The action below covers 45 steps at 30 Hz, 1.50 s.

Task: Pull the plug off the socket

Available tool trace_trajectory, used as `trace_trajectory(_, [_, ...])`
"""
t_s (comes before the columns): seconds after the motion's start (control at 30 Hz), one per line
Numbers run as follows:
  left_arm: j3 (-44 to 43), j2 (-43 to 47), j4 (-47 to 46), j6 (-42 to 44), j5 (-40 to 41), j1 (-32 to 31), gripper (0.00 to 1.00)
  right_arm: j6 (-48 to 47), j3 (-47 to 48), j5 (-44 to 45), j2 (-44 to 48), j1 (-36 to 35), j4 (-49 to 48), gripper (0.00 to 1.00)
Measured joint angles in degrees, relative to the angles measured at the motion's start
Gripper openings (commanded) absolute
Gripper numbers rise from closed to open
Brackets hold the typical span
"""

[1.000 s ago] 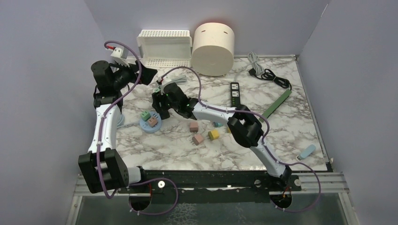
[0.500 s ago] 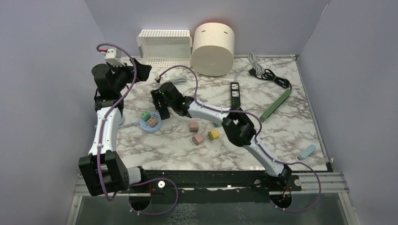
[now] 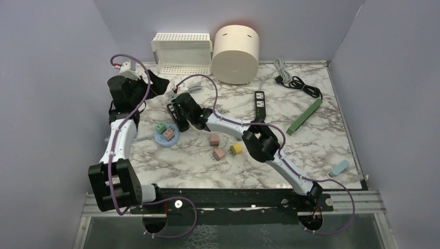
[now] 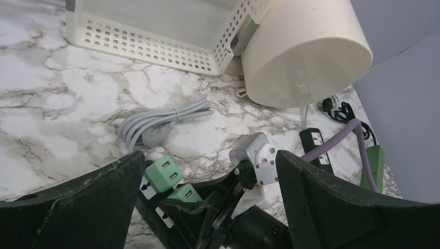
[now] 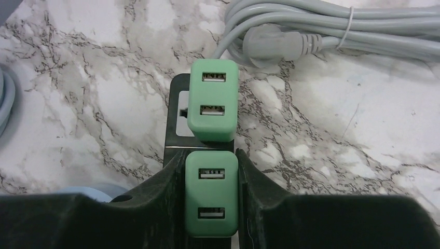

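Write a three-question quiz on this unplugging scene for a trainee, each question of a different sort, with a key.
1. True or false: the right gripper is shut on the nearer green USB charger.
2. How many green USB chargers are plugged into the black power strip under the right gripper? A. one B. two C. three
3. Fill in: the jaws of the left gripper stand ____.

Key: 1 true. 2 B: the nearer one and the farther green USB charger. 3 open, holding nothing.
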<state>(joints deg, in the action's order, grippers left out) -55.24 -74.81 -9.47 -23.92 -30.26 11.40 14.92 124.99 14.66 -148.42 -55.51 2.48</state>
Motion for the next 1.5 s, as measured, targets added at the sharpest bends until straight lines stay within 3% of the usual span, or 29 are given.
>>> trace_trajectory(0.23, [1.6, -6.3, 0.2, -5.7, -1.9, -0.7, 0.99, 0.3, -15.5, 2.4, 9.1, 0.2, -4.9, 0.01])
trace_trajectory(0.43, [2.5, -10.5, 2.4, -8.7, -1.8, -6.4, 0.99, 2.9, -26.1, 2.4, 19.0, 2.8, -6.5, 0.01])
trace_trajectory(0.63, [-0.3, -15.4, 3.1, -11.6, -0.9, -11.8, 0.99, 3.9, -28.3, 2.9, 24.5, 5.6, -8.0, 0.01])
trace_trajectory(1.0, [-2.0, -17.9, 6.1, -13.9, -0.1, -14.2, 0.99, 5.0, -32.5, 3.8, 27.3, 6.3, -9.7, 0.01])
trace_trajectory(1.13, [-2.2, -19.1, 5.7, -16.8, 0.7, -14.5, 0.95, 5.0, -33.0, 3.9, 28.7, 6.8, -9.7, 0.01])
trace_trajectory(1.27, [-1.5, -19.8, 2.7, -20.7, 1.4, -14.7, 0.79, 5.0, -33.5, 3.7, 29.8, 7.1, -9.7, 0.01])
trace_trajectory(1.5, [-0.8, -22.5, -4.2, -26.7, 0.1, -15.1, 0.71, 5.2, -34.1, 1.3, 31.1, 7.2, -9.7, 0.01])
